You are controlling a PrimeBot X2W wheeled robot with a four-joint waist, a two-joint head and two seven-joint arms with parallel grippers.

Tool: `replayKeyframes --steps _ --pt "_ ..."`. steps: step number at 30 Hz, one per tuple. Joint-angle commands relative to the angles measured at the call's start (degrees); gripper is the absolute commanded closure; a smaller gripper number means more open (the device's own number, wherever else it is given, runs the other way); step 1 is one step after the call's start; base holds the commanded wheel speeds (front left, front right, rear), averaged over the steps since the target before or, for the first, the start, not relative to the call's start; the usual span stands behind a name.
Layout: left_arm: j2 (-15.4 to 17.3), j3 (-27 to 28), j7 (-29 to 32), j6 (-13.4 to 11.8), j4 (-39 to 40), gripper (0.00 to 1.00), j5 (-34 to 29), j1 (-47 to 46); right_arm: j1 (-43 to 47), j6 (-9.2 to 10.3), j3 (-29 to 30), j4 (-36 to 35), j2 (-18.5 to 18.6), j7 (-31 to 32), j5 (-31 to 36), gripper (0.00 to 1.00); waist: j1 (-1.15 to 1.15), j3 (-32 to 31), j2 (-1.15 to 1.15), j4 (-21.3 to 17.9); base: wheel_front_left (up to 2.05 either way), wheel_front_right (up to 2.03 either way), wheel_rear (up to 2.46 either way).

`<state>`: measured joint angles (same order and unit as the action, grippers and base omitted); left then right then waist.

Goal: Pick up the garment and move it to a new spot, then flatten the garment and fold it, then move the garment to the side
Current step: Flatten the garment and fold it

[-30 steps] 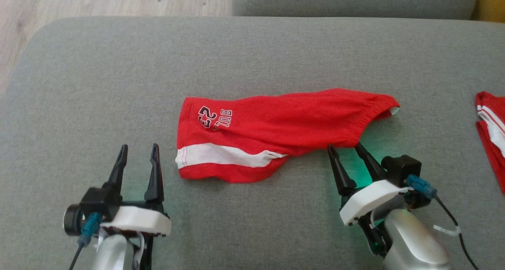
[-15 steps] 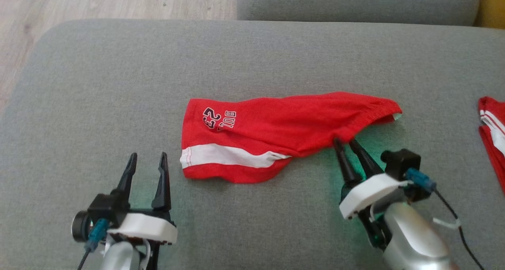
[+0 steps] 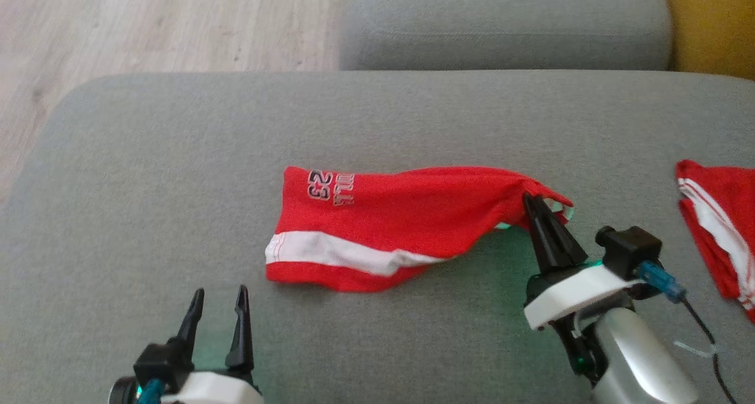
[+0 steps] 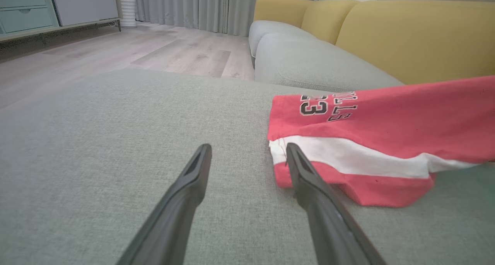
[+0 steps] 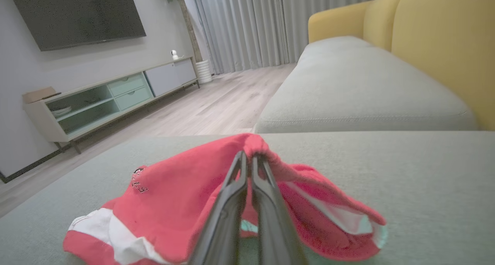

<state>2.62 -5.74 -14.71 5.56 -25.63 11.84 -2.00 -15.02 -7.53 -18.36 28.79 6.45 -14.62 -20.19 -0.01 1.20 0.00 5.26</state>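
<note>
The right gripper [image 5: 249, 156] is closed. Its two fingers pinch the gathered waistband edge of the red shorts [image 3: 401, 215], and the cloth makes a small peak at the tips and hangs down on both sides of them. From this pinch the shorts stretch away toward the left gripper [image 3: 218, 292], and their far part lies on the grey cushion [image 3: 177, 156]. The left gripper is open and holds nothing. The hem with the white stripe lies near its right finger, a little ahead; in the head view they seem apart.

I judge the shorts to be light, soft and limp. They will sag and fold under their own weight, so one pinch can drag them but cannot spread them. They are not fragile and hardly slippery. A good second hold would be the other end of the waistband, or the striped hem.

Counted: two grippers and one pair of shorts in the pinch. There is one second red and white garment [image 3: 714, 215], well apart on the outer side of the right gripper, and two grey cushions.
</note>
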Motion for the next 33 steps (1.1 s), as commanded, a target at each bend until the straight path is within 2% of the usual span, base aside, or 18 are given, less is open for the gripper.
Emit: replayKeyframes --steps 1,5,10,14,20,21,22,27,30,31,33 --pt "0.26 0.86 -0.29 -0.38 1.75 0.00 0.78 -0.63 -0.32 0.04 -0.95 -4.64 1.79 -0.38 -0.99 1.00 0.01 -1.49 0.00 -1.78 0.00 0.00 0.00" --pt "0.26 0.11 -0.29 -0.77 2.05 0.00 1.59 -0.18 0.34 0.04 -1.02 -6.93 3.51 -0.38 -1.89 1.00 0.01 -1.29 0.00 -2.13 0.00 0.00 0.00" --pt "0.26 -1.09 -0.29 -0.82 1.93 0.00 1.97 -0.82 -1.59 0.04 -2.42 -5.31 4.66 0.99 -1.80 1.00 0.01 0.34 0.00 -1.39 0.00 0.00 0.00" --pt "0.26 -2.61 -0.29 -0.94 1.99 0.00 2.49 -2.58 -6.26 0.04 -1.88 -0.07 4.37 2.15 -0.21 1.00 0.01 2.82 0.00 0.61 0.00 0.00 0.00" --pt "0.26 -4.42 -0.29 -1.29 1.94 0.00 2.95 -5.09 -14.09 0.04 1.37 12.33 2.47 1.39 4.58 1.00 0.01 5.54 0.00 3.24 0.00 0.00 0.00" --pt "0.26 -4.43 -0.29 -1.32 1.86 0.00 2.97 -5.30 -15.21 0.04 2.31 14.69 2.18 1.17 5.51 0.63 0.01 5.66 0.00 3.32 0.00 0.00 0.00" --pt "0.26 -4.41 -0.29 -1.36 1.74 0.00 2.95 -5.51 -16.11 0.04 2.97 16.91 1.84 0.99 6.41 0.00 0.01 5.70 0.00 3.36 0.00 0.00 0.00" --pt "0.26 -3.12 -0.29 -2.23 2.13 0.00 1.77 -5.62 -17.63 0.04 8.62 21.92 0.58 -0.25 10.53 0.00 0.01 4.35 0.00 1.75 0.00 0.00 0.00" --pt "0.26 -1.47 -0.29 -3.12 2.80 0.00 0.52 -4.75 -14.86 0.04 12.77 17.17 -0.37 -0.34 13.29 0.00 0.01 2.93 0.00 -0.08 0.00 0.00 0.00" --pt "0.26 -0.37 -0.29 -3.70 3.29 0.00 -0.56 -4.09 -11.56 0.04 14.87 13.39 -1.30 -0.35 14.80 0.00 0.01 1.97 0.00 -1.22 0.00 0.00 0.00" --pt "0.26 0.55 -0.29 -4.18 3.61 0.00 -1.69 -3.36 -8.10 0.04 15.99 10.08 -2.16 -0.36 15.81 0.00 0.01 1.00 0.00 -2.17 0.00 0.00 0.00"
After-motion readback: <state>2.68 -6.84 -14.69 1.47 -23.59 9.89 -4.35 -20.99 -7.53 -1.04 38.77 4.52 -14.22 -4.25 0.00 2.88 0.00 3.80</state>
